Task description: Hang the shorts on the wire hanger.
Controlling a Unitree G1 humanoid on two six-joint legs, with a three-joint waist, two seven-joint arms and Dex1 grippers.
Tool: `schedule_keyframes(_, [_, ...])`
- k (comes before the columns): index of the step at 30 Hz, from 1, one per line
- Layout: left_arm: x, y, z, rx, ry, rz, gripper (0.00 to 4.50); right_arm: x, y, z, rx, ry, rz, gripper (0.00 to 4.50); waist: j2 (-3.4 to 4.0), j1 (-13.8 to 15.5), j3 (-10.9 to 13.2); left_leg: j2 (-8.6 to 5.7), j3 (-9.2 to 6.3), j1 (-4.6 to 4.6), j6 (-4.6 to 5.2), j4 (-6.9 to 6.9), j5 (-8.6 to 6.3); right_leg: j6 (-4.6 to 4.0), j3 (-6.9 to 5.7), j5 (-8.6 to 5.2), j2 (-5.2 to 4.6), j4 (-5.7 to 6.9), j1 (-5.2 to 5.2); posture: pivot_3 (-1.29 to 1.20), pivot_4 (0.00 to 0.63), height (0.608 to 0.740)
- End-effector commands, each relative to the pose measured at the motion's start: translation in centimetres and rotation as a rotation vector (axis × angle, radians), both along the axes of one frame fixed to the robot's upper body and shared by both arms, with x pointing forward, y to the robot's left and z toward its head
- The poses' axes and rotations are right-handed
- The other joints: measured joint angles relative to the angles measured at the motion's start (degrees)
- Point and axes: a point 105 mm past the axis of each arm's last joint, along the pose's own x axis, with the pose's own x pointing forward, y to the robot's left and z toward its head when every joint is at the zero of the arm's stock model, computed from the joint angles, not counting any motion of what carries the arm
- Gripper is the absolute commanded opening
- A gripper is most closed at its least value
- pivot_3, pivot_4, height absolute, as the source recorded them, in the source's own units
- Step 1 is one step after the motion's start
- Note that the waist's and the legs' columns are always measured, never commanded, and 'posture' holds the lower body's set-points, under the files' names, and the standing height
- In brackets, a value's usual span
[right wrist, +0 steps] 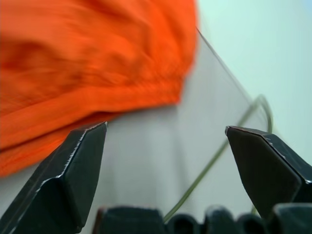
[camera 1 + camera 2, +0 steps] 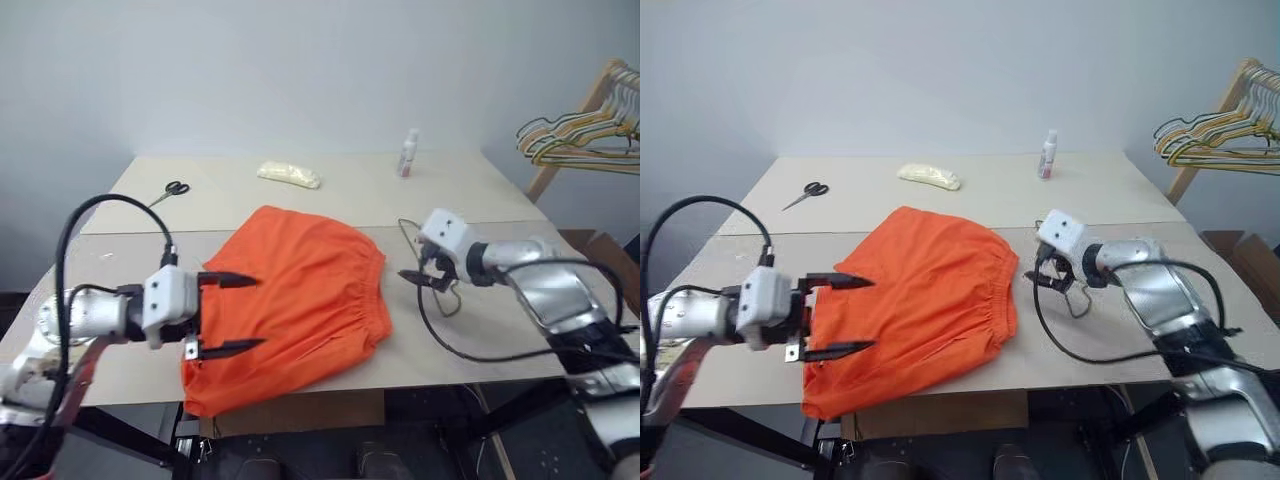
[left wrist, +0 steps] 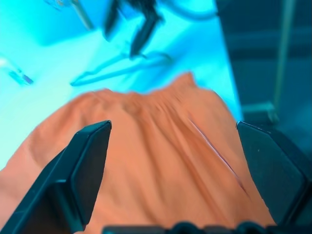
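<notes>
The orange shorts [image 2: 305,295] lie spread flat on the table, with the gathered waistband toward the right. My left gripper [image 2: 256,313] hovers open over the shorts' left part, its fingers pointing right and nothing between them. My right gripper [image 2: 420,279] stands open just right of the waistband, low over the table, and holds nothing. The thin wire hanger [image 1: 213,163] lies flat on the table under and beside the right gripper, next to the shorts' edge. The left wrist view shows the wire hanger [image 3: 122,69] beyond the waistband.
At the back of the table [image 2: 470,345] lie scissors [image 2: 173,190], a pale yellow packet [image 2: 290,174] and a small bottle [image 2: 408,152]. A wooden rack with bunched hangers [image 2: 585,135] stands off the table's right rear. The shorts' lower left corner hangs over the front edge.
</notes>
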Motion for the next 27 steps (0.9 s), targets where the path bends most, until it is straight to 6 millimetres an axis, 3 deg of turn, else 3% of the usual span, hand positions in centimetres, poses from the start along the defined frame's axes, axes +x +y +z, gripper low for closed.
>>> schedule_keyframes(1, [-0.4, -1.6, 0.6, -0.068, 0.039, -0.067, 4.46, 2.0, -2.3, -0.2, 0.086, 0.038, -0.253, 4.5, -0.01, -0.1, 0.0, -0.01, -0.01, -0.12, 0.0, -0.01, 0.0, 0.0, 0.0, 0.0, 0.0, -0.01, -0.12, 0.01, 0.0, 0.74])
schedule_keyframes(5, [-0.5, -2.6, 0.8, -0.087, 0.053, -0.09, 4.46, 3.0, -2.5, -1.1, 0.178, 0.083, -0.324, 4.5, 0.0, -0.4, 0.0, -0.05, -0.05, -0.93, -0.03, 0.04, 0.01, 0.05, 0.02, 0.1, -0.01, -0.03, -0.87, 0.02, 0.0, 0.74])
schedule_keyframes(13, [-1.3, -3.2, 1.1, -0.11, 0.094, -0.164, 4.46, 2.8, -3.6, -3.9, 0.169, 0.186, -0.387, 4.5, 0.01, -1.3, 0.0, -0.06, -0.12, -0.96, -0.02, 0.01, 0.0, 0.09, -0.05, 0.11, -0.01, -0.21, -0.79, 0.02, 0.0, 0.74])
schedule_keyframes(22, [-0.8, -3.1, 0.2, -0.034, 0.062, -0.161, 4.46, 1.7, -3.1, -6.7, 0.127, 0.281, -0.372, 4.5, 0.03, -2.5, 0.0, -0.06, -0.17, -0.93, -0.02, 0.02, 0.0, 0.09, -0.04, 0.11, 0.02, -0.17, -0.76, 0.01, 0.0, 0.74])
schedule_keyframes(25, [-0.6, -3.0, -0.2, -0.007, 0.051, -0.152, 4.5, 1.3, -2.8, -7.4, 0.114, 0.305, -0.354, 3.96, 0.02, -2.8, -0.1, -0.06, -0.2, -0.91, -0.02, 0.02, 0.0, 0.1, -0.05, 0.11, 0.02, -0.18, -0.71, 0.01, 0.0, 0.74])
schedule_keyframes(27, [-0.4, -2.8, -0.7, 0.028, 0.035, -0.135, 4.5, 1.0, -2.8, -7.9, 0.11, 0.324, -0.357, 3.32, 0.02, -2.9, -0.2, -0.06, -0.21, -0.9, -0.02, 0.02, 0.0, 0.1, -0.06, 0.11, 0.02, -0.18, -0.69, 0.01, 0.0, 0.74])
